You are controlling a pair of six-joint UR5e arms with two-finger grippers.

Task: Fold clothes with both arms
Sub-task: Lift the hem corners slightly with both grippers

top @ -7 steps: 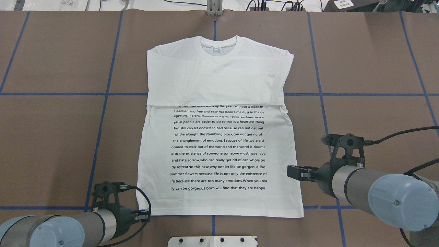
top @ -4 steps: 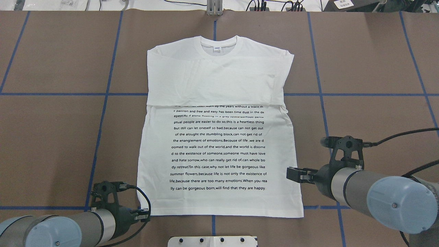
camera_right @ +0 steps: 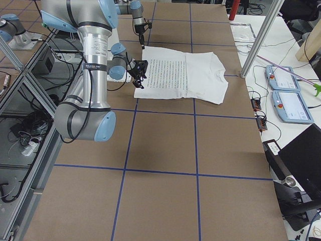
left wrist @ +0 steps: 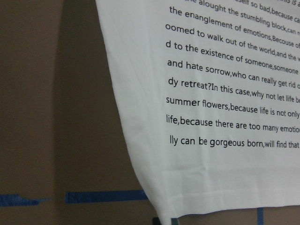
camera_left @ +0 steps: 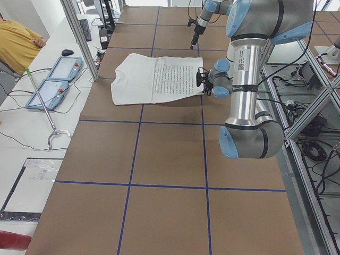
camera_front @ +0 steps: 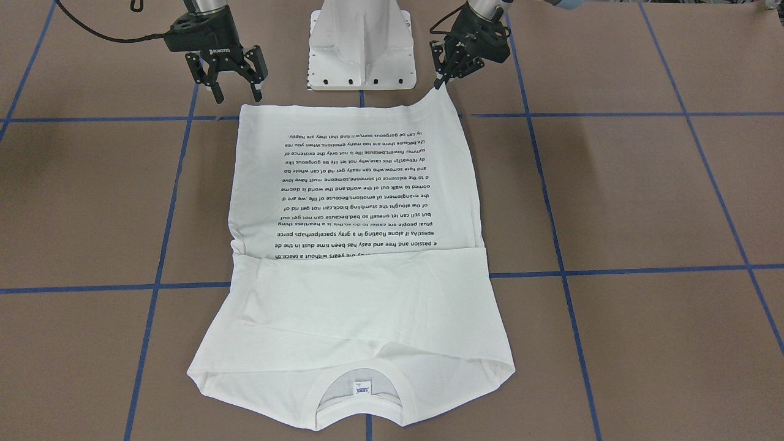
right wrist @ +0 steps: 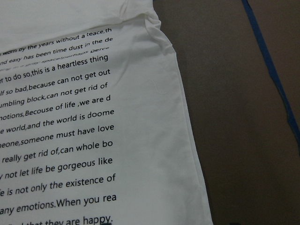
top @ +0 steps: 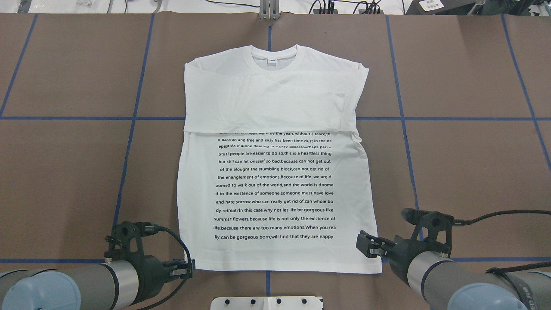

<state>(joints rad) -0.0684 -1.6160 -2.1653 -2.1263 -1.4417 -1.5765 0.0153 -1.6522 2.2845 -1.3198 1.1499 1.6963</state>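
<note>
The white T-shirt (top: 275, 193) lies flat on the brown table, collar (top: 274, 54) far from me, black text facing up, sleeves folded across the chest. My left gripper (top: 189, 267) is at the near left hem corner. In the front-facing view it (camera_front: 438, 84) looks shut on that corner, which rises to its fingertips. My right gripper (top: 366, 246) is open over the shirt's right edge, just above the near right hem corner. In the front-facing view it (camera_front: 236, 93) hovers with its jaws apart. The wrist views show cloth and the table beside it.
The white metal pedestal base (top: 267, 302) stands right behind the hem, between the arms. Blue tape lines (top: 64, 117) grid the brown table cover. An operators' bench with tablets (camera_left: 53, 79) runs along the table's far side.
My right gripper has moved back along the shirt's right edge toward the near hem. My left gripper has shifted slightly inward, and the shirt's left hem corner has drawn in with it.
</note>
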